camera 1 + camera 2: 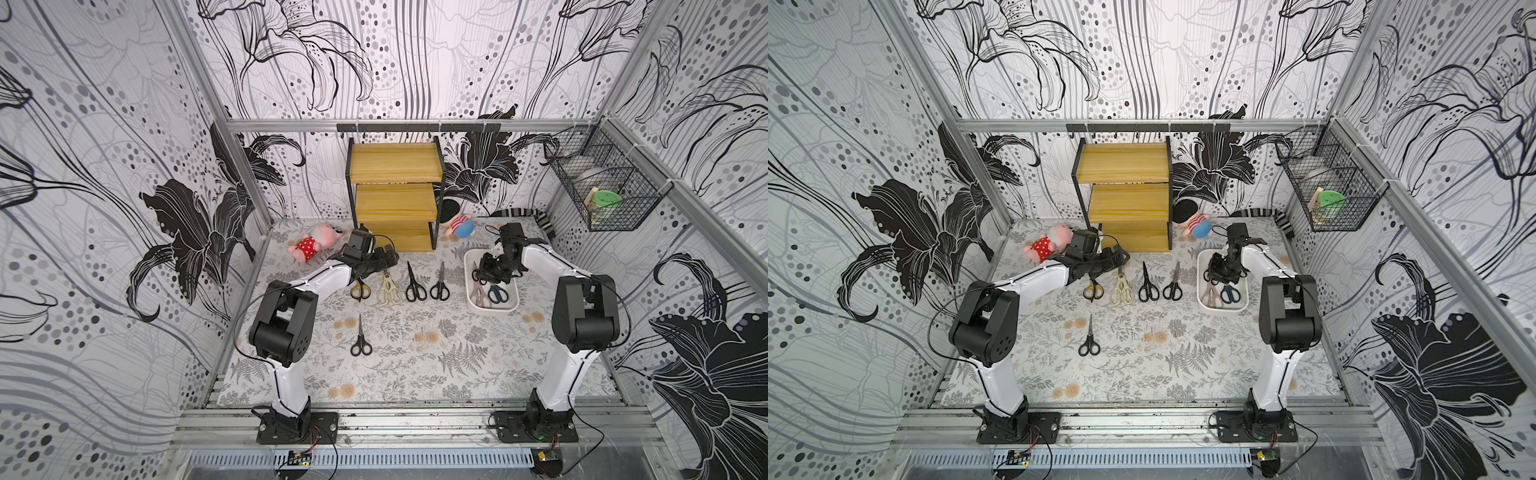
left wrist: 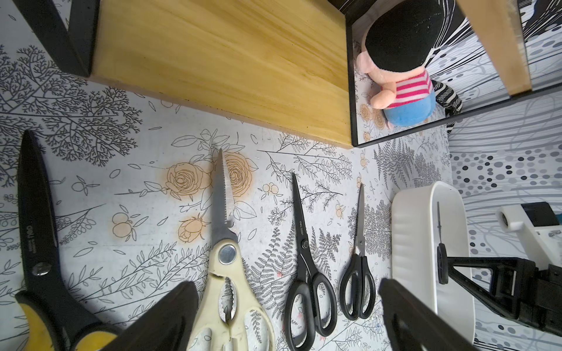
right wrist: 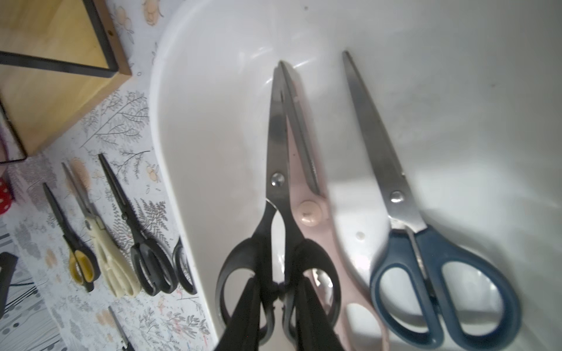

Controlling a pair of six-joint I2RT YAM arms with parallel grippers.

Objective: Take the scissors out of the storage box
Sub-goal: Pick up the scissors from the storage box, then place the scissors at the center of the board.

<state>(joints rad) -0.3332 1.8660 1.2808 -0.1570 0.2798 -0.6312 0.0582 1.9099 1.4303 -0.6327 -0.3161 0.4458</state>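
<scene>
The white storage box stands at the right of the table. Inside lie a pale pink pair and a dark blue pair of scissors. Beside them my right gripper is shut on the handles of a black pair. On the table lie a yellow-black pair, a cream pair, two black pairs and a smaller black pair. My left gripper hangs open and empty above the row of scissors.
A wooden shelf unit stands at the back centre. A pink plush toy lies to its left and a striped plush toy to its right. A black wire basket hangs on the right wall.
</scene>
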